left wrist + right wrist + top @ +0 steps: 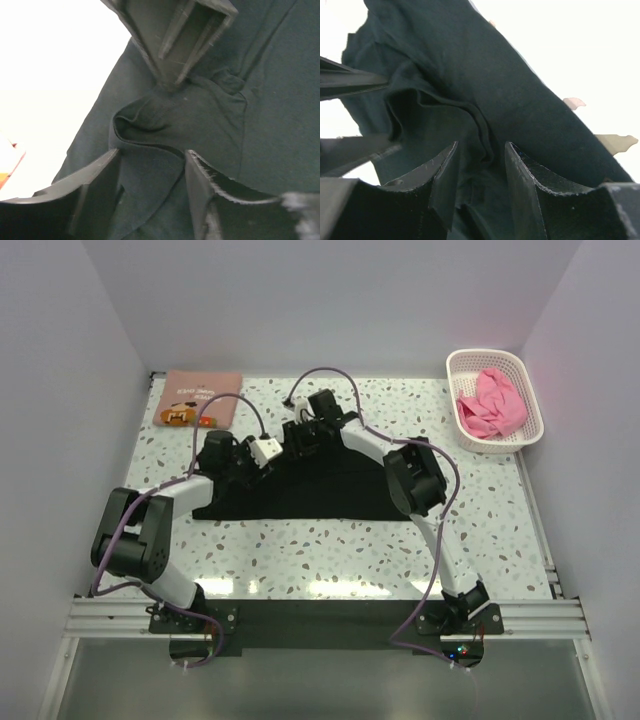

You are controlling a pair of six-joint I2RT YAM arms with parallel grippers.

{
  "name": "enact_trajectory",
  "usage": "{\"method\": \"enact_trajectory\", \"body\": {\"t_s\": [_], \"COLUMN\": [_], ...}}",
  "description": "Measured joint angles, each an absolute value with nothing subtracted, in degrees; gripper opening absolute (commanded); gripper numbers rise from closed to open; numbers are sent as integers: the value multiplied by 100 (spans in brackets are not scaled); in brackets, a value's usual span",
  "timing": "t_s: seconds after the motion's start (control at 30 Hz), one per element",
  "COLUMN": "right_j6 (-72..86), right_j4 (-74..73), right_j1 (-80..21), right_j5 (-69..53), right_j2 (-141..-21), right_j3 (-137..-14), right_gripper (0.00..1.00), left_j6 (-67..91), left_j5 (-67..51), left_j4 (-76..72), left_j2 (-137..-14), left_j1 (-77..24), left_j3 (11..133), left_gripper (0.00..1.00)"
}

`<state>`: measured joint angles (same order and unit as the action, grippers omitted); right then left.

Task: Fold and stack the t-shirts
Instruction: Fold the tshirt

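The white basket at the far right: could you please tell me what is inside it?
A crumpled bright pink t-shirt lies in the basket. Anything beneath the cloth is covered and cannot be seen.

Your first shirt [300,502] lies mid-tabletop [330,550]; the second shirt [200,398] sits at the far left corner; the basket [533,405], far right corner, holds the third shirt [490,408].

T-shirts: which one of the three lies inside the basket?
The bright pink t-shirt, crumpled in the white basket. The black one lies spread on the table; the printed salmon one lies folded at the far left.
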<state>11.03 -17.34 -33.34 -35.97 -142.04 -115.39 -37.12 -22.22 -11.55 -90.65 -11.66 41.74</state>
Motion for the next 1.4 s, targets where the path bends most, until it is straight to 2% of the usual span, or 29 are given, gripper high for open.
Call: {"method": "enact_trajectory", "body": {"t_s": [0.03,0.27,0.3,0.33,0.47,0.57,0.67,0.73,1.03,1.4], "right_j6": [1079,788,744,709,624,567,478,432,381,386], "right_j4": [-1747,-1848,-1861,-1879,-1909,-1925,-1951,-1997,-2038,-2040], "right_j1": [-3339,-3361,-3365,-3371,-3385,-3387,-3391,-3393,-3422,-3439], "right_j5": [-3592,-3524,-3503,-3479,-3374,-3326,-3238,-3186,-3035,-2950], "right_j2": [-14228,-14254,-14254,-14254,-14254,-14254,-14254,-14254,-14254,-14245], "right_j3": [-11539,-11561,-11563,-11572,-11583,-11585,-11587,-11590,-11605,-11605], "right_gripper": [44,40,39,38,33,24,7,1,0,0], "left_j6": [-3712,-3704,-3712,-3710,-3758,-3758,-3763,-3789,-4731,-5813], "left_j5": [-2202,-2145,-2143,-2143,-2139,-2147,-2222,-2294,-2860,-2779], "left_j4": [-1155,-1149,-1135,-1129,-1114,-1087,-939,-827,158,788], "left_j2": [-9080,-9067,-9054,-9043,-9008,-8995,-8886,-8777,-8184,-8315], "left_j1": [-1166,-1155,-1151,-1142,-1100,-1050,-958,-867,-644,-644], "left_j3": [4206,4331,4331,4331,4331,4344,4383,4414,4523,3874], "left_gripper": [49,14,5,1,0,0,0,0,0,0]}}
